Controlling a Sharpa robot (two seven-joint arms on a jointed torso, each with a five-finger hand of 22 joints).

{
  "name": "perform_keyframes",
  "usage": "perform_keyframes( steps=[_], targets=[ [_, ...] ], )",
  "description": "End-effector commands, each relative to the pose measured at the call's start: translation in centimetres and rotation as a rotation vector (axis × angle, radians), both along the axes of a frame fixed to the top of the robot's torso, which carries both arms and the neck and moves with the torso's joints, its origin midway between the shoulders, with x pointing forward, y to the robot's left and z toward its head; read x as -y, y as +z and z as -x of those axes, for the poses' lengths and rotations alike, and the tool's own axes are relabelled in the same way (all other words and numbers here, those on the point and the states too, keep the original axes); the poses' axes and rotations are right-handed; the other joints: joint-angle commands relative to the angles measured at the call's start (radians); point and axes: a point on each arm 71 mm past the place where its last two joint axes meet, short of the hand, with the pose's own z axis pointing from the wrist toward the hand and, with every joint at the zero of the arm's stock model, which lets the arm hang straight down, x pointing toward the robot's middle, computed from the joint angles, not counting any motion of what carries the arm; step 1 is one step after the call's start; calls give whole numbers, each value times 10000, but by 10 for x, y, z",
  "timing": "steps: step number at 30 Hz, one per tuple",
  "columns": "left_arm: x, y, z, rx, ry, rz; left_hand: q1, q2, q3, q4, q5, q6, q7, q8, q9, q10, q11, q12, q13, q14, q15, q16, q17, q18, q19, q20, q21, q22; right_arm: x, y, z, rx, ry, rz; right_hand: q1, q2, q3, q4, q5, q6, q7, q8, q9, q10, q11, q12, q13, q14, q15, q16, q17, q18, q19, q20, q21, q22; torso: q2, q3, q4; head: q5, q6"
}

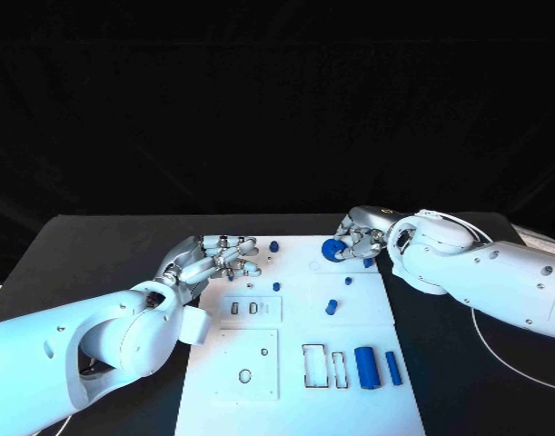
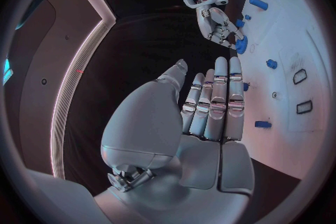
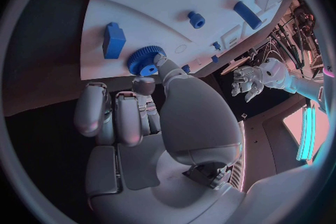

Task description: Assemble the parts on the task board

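Right hand [image 3: 150, 87] pinches blue gear [image 3: 145, 60] lying flat on task board [image 1: 356, 313]; left hand [image 1: 214, 261] holds nothing.

Left hand flat and empty beside the task board, right hand at a blue gear

The left hand [image 2: 210, 117] rises through the middle of the view with its fingers [image 2: 219, 95] straight and pressed side by side, thumb lying apart, nothing in its grasp. Past its fingertips the black table [image 2: 140, 50] gives way to the white task board [image 2: 294, 123], which carries dark slot outlines [image 2: 300, 75] and several small blue parts: a short peg [image 2: 262, 124] near the fingers, a round knob [image 2: 271, 63] farther out, and a longer cylinder [image 2: 257, 3] near the far end. Beyond, the right hand [image 2: 220, 28] reaches down from its white arm, fingertips pinching a blue gear [image 2: 241, 45] at the board's edge.
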Motion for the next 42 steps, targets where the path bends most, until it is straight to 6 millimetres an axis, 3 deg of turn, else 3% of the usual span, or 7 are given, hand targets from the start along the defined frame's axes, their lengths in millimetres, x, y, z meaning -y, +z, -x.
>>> perform_keyframes(
  steps=[1, 14, 21, 30, 42],
  targets=[
    [2, 1, 1, 76, -225, 73, 85, 62, 14, -86, 53, -16, 38, -53, -1, -71, 44, -50, -8, -66, -4, 72, 16, 107, -4, 47, -36, -10, 0, -4, 0, -257, 50, 245, 4, 149, 1, 73, 67, 98, 13, 77, 14, 109, -11, 112, 71, 434, 50, 60, 18, -113, 56, 10, 38, 15, -3, -1, -5, 2, -19],
    [2, 1, 1, 68, -239, 76, 97, 78, 37, -104, 55, -24, 41, -59, -2, -80, 47, -57, -9, -76, -2, 77, 24, 106, -2, 46, -36, -11, -5, -7, 0, -332, 249, 339, 114, 335, 109, 131, 124, 451, -60, 216, 73, 319, -80, 583, 590, 439, 0, 119, 132, -130, 93, -24, 115, 137, -5, -8, 4, -3, -37],
    [2, 1, 1, 71, -214, 66, 102, 88, 49, -111, 55, -27, 43, -61, -1, -82, 48, -59, -9, -81, -2, 81, 29, 105, -1, 46, -36, -11, -8, -4, 2, 294, 6, 515, 238, 536, 357, 115, -226, 892, -190, 368, 139, 649, -185, 1150, 1190, 476, -83, 236, 348, -182, 235, -92, 265, 420, -8, -3, -1, -17, -54],
    [0, 0, 0, -3, -104, 117, 99, 103, 62, -113, 55, -29, 46, -63, -1, -84, 50, -60, -9, -85, -1, 85, 34, 105, 1, 46, -36, -11, -17, 4, 9, 1392, -42, 394, 484, 649, 713, -49, -250, 1235, -332, 476, 198, 796, -310, 1356, 1458, 499, -187, 314, 498, -218, 339, -183, 373, 620, -7, -9, 18, -16, -33],
    [-1, 0, -1, -16, -72, 126, 111, 117, 87, -131, 56, -30, 45, -65, 0, -84, 49, -62, -8, -91, -2, 92, 44, 105, 4, 44, -35, -11, -52, 16, 33, 1973, 931, -286, 408, 657, 896, -37, -231, 1323, -355, 479, 213, 816, -331, 1340, 1494, 501, -213, 327, 525, -230, 364, -222, 408, 674, -10, -16, 15, 21, 10]
  ],
)
